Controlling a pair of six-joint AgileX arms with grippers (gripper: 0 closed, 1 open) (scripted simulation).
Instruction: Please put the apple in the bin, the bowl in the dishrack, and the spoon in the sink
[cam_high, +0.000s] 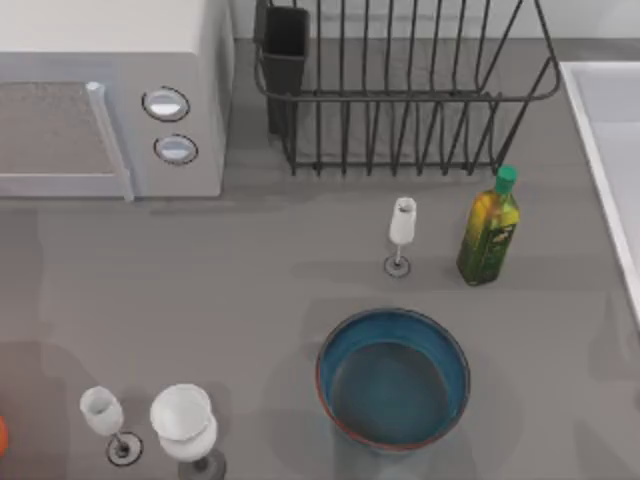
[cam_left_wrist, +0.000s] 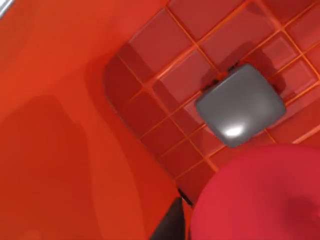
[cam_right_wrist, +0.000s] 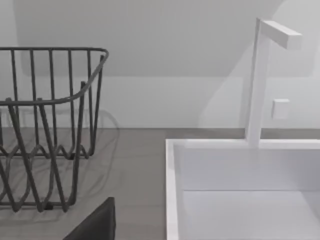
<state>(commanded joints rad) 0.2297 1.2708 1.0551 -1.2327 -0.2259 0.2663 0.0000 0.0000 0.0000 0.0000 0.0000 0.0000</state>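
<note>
Apple (cam_left_wrist: 255, 197) looms large and red right up against the left wrist camera, over the bin (cam_left_wrist: 60, 125), whose orange-red walls slope down to a gridded red floor. A dark tip of the left gripper (cam_left_wrist: 172, 225) pokes in just beside the fruit; whether that pincer is pinching the apple or spread apart, I cannot tell. A grey rounded-square piece (cam_left_wrist: 240, 105) with a glossy highlight sits against the grid floor, and what it is I cannot say.

Up in the top view we get the table instead: the bowl (cam_high: 393, 378) stands upright toward the near edge, teal with its reddish rim. The dishrack (cam_high: 400, 90) is at the back, well apart from it, with a small wine glass (cam_high: 400, 235) and a green-capped oil bottle (cam_high: 489, 228) between them. A white microwave (cam_high: 110, 95) is back left, two more glasses (cam_high: 150, 425) front left, and the sink (cam_high: 605, 140) runs along the right edge.

The right wrist view looks across the rack's bars to the basin and its white faucet (cam_right_wrist: 260, 80). A dark edge of the right gripper (cam_right_wrist: 95, 225) shows there; its grip I cannot tell either
</note>
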